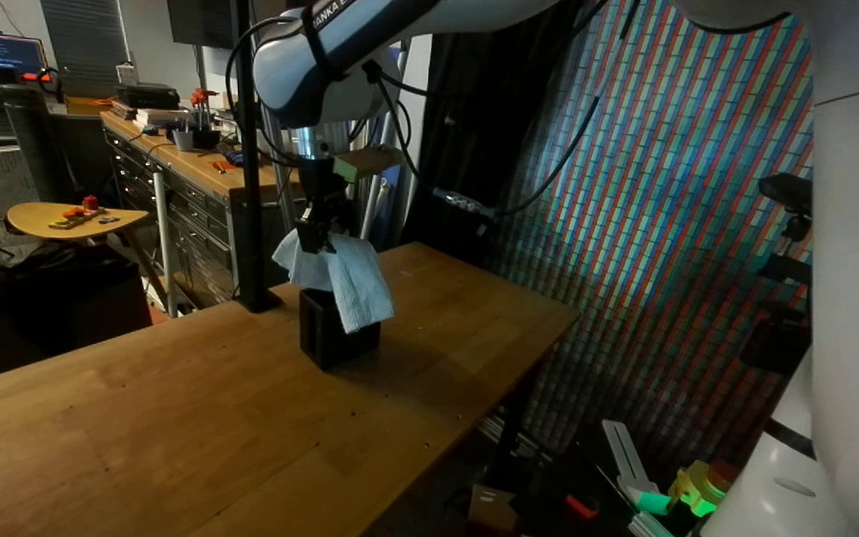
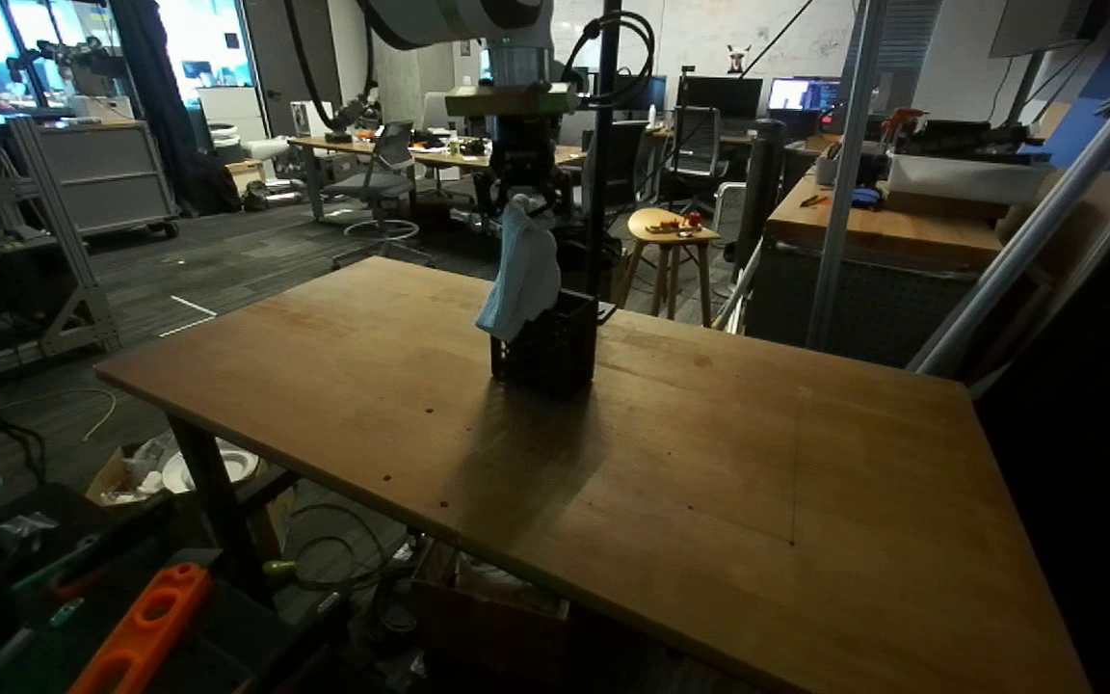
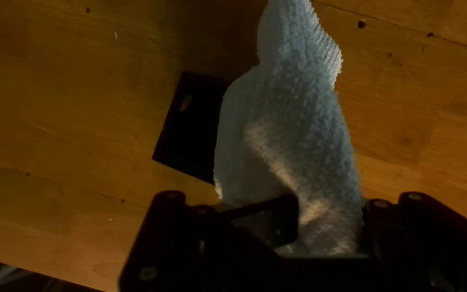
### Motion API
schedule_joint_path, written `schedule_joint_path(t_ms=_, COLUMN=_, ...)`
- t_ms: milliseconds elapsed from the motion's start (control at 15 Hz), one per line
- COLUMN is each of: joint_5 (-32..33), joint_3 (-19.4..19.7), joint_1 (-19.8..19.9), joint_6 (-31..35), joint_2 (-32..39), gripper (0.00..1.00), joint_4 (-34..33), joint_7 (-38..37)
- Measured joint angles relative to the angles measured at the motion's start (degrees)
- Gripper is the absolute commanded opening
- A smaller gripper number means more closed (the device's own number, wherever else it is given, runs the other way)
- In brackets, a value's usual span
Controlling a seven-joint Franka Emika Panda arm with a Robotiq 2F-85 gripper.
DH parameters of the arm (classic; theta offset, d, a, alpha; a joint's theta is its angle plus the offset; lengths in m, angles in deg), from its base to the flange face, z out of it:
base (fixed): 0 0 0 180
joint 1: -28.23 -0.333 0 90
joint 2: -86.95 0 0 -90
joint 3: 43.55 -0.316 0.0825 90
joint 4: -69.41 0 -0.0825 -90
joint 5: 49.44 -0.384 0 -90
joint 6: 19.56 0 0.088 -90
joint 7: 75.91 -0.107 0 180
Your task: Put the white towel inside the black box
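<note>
The white towel [image 1: 359, 280] looks pale blue in this light. It hangs folded from my gripper [image 1: 318, 242], which is shut on it, above the black box [image 1: 323, 335]. In an exterior view the towel [image 2: 522, 270] hangs over one side of the open-topped box [image 2: 555, 352], its lower end outside and below the rim. In the wrist view the towel [image 3: 290, 121] fills the middle and covers the right part of the box [image 3: 191, 125]. One finger of the gripper [image 3: 300, 223] presses on the towel there; the other fingertip is hidden by cloth.
The box stands on a wooden table [image 1: 176, 432]. A black upright pole [image 1: 250, 186] rises at the table edge close to the box, also seen in an exterior view [image 2: 603, 173]. A stool [image 2: 673, 226] and a workbench [image 1: 176, 160] stand beyond the table.
</note>
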Motion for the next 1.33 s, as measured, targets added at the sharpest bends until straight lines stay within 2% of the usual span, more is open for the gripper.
schedule_joint_path(t_ms=400, joint_5=-2.95, joint_3=-0.9, joint_1=-0.12, joint_6=5.17, joint_2=2.64, gripper=0.0, joint_4=4.57, joint_7=-0.04)
schedule_joint_path(t_ms=800, joint_5=-9.8, joint_3=-0.82, joint_1=1.63, joint_6=12.08, joint_2=1.49, gripper=0.0, joint_4=11.31, joint_7=-0.3)
schedule_joint_path(t_ms=1333, joint_5=-11.75, joint_3=-0.9, joint_1=2.03, joint_6=14.64, joint_2=0.82, gripper=0.0, joint_4=12.6, joint_7=-0.17)
